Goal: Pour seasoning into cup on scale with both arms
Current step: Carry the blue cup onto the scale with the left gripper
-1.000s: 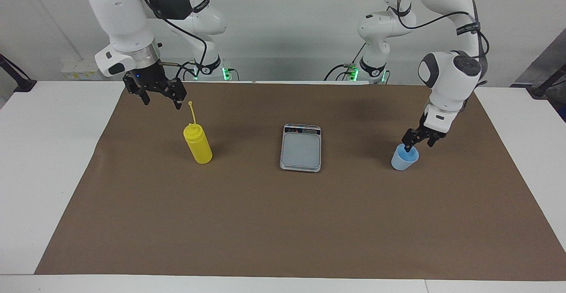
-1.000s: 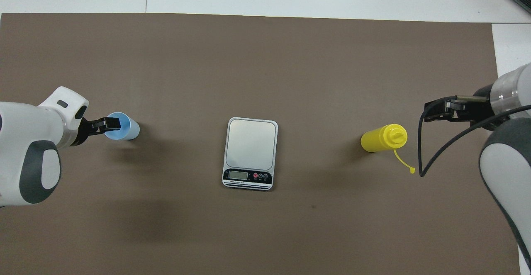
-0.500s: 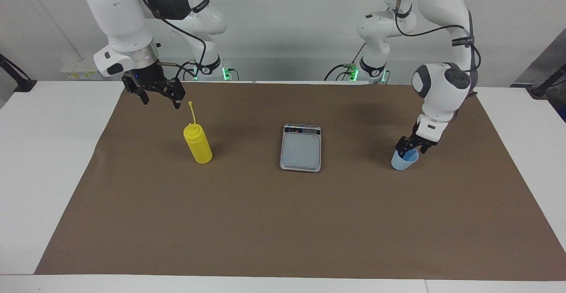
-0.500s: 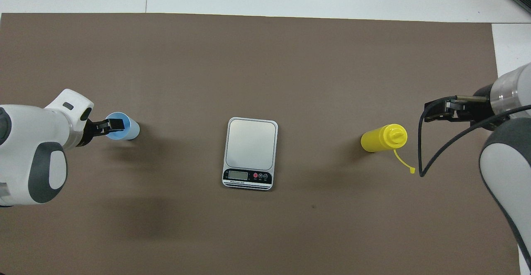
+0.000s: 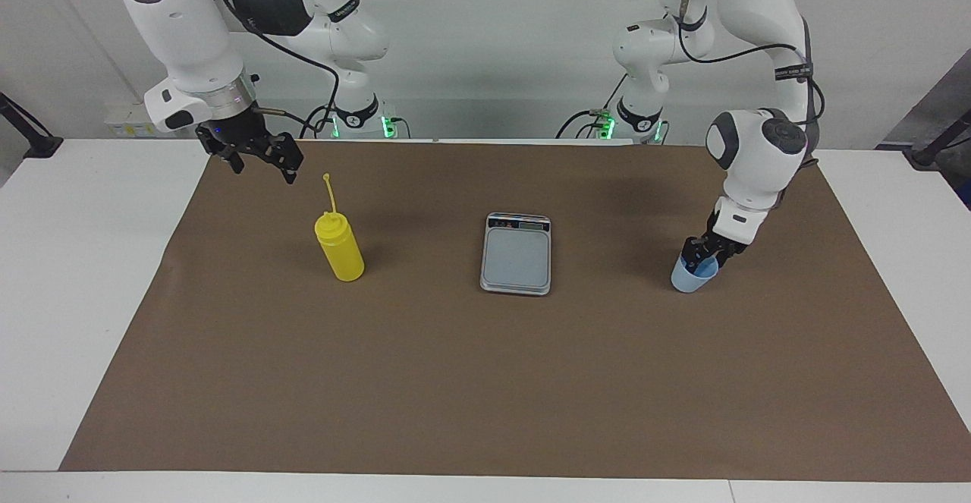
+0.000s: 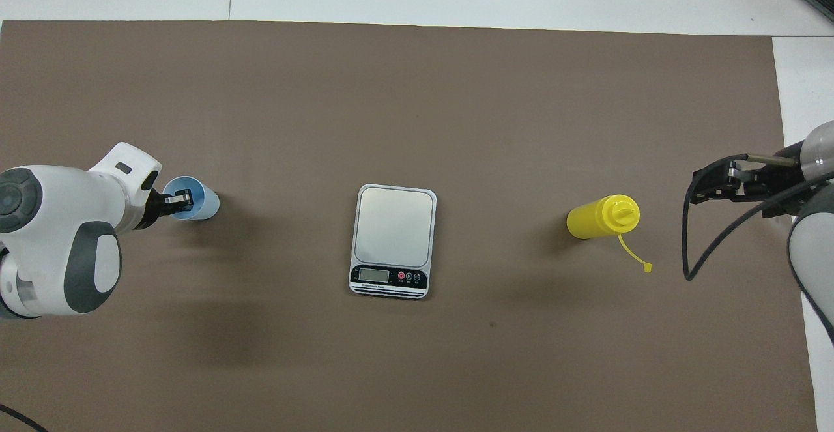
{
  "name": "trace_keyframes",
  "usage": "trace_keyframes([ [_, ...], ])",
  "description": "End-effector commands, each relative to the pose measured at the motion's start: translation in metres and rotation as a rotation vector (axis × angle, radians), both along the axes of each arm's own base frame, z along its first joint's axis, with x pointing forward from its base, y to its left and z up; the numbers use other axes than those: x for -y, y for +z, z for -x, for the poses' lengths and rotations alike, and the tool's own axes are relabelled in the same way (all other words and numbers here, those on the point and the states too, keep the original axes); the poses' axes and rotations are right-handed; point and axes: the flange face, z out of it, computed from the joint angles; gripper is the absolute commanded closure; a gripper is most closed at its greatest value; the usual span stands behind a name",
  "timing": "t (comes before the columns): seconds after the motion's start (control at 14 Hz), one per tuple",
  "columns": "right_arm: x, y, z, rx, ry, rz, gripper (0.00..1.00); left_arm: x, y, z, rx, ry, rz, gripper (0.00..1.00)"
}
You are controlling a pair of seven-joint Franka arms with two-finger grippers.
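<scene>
At the rim of the small light blue translucent plastic cup [image 5: 692,278], the left gripper [image 5: 702,253] has come down and pinches its wall; lifting to the flat silver-grey scale [image 5: 516,253] probably follows. The right gripper [image 5: 258,158], fingers spread, has drifted away from the upright yellow squeeze bottle [image 5: 340,247]

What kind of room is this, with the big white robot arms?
Probably a robot testing lab. Two white arms stand at a table covered by a brown mat, with only a kitchen scale, a yellow squeeze bottle and a small blue cup set out.
</scene>
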Motion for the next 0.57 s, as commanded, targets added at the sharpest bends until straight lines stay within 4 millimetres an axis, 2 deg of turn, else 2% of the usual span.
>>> trace_keyframes([
  [0.0, -0.002, 0.003, 0.006, -0.002, 0.013, 0.001, 0.0, 0.005, 0.029, -0.02, -0.036, 0.004, -0.002, 1.0],
  [0.14, -0.006, 0.007, 0.004, 0.015, 0.018, 0.0, 0.0, 0.009, 0.067, -0.032, -0.067, 0.002, 0.003, 1.0],
  [0.21, -0.007, 0.007, 0.004, 0.015, 0.019, 0.0, 0.0, 0.017, 0.085, -0.037, -0.083, -0.006, 0.007, 1.0],
  [0.36, -0.011, 0.01, 0.002, 0.034, 0.004, -0.01, 0.0, 0.055, 0.119, -0.042, -0.096, -0.01, 0.057, 1.0],
  [0.5, -0.013, 0.012, -0.002, 0.062, -0.008, -0.011, 0.0, 0.1, 0.135, -0.039, -0.08, 0.002, 0.066, 1.0],
])
